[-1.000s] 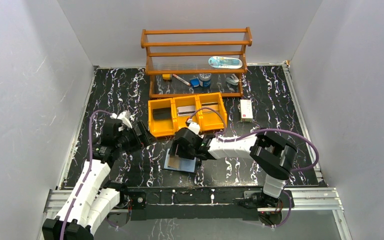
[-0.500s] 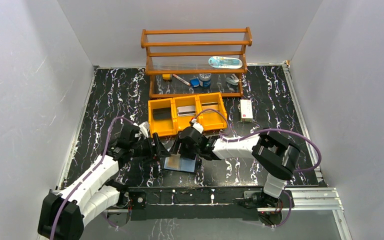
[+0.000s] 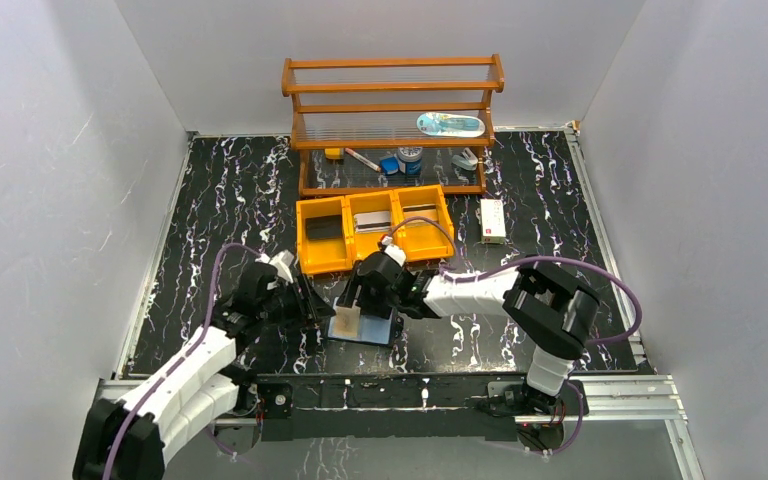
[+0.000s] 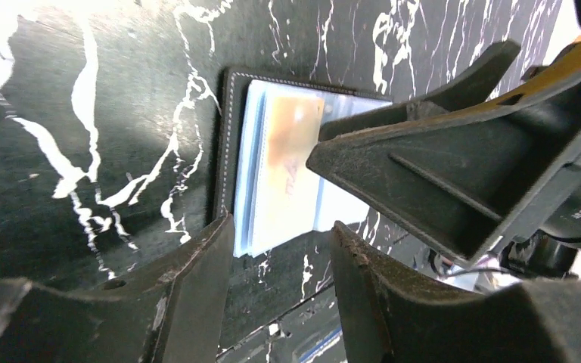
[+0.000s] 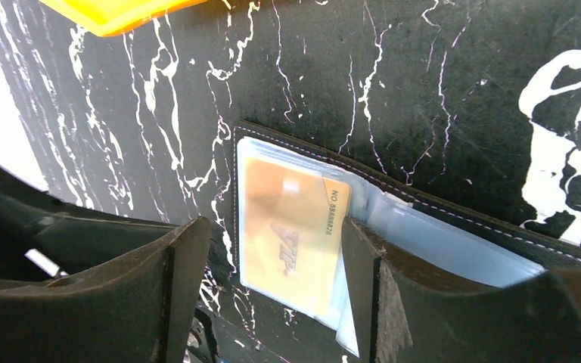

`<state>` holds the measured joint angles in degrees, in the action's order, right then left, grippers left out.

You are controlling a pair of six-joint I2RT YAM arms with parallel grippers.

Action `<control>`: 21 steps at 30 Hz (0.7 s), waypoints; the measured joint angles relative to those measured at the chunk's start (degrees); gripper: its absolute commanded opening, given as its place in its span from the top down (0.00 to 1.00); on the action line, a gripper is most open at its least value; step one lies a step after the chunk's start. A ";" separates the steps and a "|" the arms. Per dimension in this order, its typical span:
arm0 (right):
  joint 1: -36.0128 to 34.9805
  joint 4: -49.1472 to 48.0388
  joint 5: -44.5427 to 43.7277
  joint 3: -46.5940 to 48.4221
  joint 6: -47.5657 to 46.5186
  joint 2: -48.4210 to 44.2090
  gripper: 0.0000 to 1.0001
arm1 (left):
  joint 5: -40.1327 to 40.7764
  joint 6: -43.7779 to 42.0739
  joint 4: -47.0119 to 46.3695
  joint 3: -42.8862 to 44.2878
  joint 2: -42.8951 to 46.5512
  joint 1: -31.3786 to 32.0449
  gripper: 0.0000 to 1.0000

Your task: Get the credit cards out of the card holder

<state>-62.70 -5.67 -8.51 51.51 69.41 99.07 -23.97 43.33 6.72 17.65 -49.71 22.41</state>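
The card holder (image 3: 378, 330) lies open on the table, black rim and pale blue-grey sleeves up. A tan-brown credit card (image 3: 347, 320) marked VIP sits in its left panel, clear in the right wrist view (image 5: 291, 242) and in the left wrist view (image 4: 291, 159). My right gripper (image 3: 362, 300) is open right over the holder. It straddles the card (image 5: 272, 227), one finger (image 5: 371, 295) resting on the sleeves beside it. My left gripper (image 3: 310, 306) is open and empty at the holder's left edge (image 4: 280, 227). Other cards are not visible in the holder.
A yellow three-compartment bin (image 3: 310, 258) stands just behind the holder. A wooden rack (image 3: 392, 120) with small items stands at the back. A white box (image 3: 493, 220) lies to the bin's right. The right gripper's finger (image 4: 439, 166) fills the left wrist view's right side.
My left arm has swung right and down, from beside the bin to the holder's left edge. The tan card has stayed in sight under my right gripper.
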 measured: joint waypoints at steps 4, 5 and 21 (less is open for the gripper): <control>-0.42 5.62 -0.79 4.17 -0.81 1.51 0.23 | 7.13 1.22 4.72 0.26 7.37 0.07 0.49; -0.74 7.91 -1.40 5.95 -0.98 2.19 0.23 | 9.29 1.68 6.27 0.46 9.31 0.07 0.48; -6.86 33.77 -15.98 26.51 -1.86 13.16 0.29 | 27.82 8.39 20.76 4.96 22.01 0.22 0.41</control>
<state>-69.56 28.10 -24.49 78.02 67.55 112.22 3.86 51.72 27.49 22.61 -27.70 22.63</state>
